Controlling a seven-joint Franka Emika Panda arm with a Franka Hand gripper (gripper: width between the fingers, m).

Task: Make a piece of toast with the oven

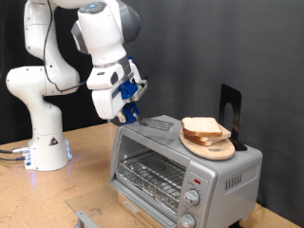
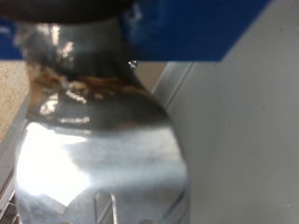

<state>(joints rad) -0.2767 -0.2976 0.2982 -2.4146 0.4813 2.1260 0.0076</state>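
The silver oven (image 1: 228, 173) stands on the wooden table at the exterior view's right, and its wire rack (image 1: 150, 173) shows through the front. On its roof a round wooden plate (image 1: 211, 149) carries two stacked bread slices, the piece of toast (image 1: 201, 126) being the lower one. My gripper (image 1: 129, 107) hangs over the oven's left roof edge, shut on the handle of a shiny metal spatula (image 2: 98, 154). The spatula blade (image 1: 158, 124) lies low over the roof, pointing at the plate and stopping just short of it.
A black stand (image 1: 231, 107) rises behind the plate on the oven roof. Two round knobs (image 1: 193, 199) sit on the oven's front right. The white arm base (image 1: 46, 142) stands at the left. A grey metal piece (image 1: 90, 216) lies before the oven.
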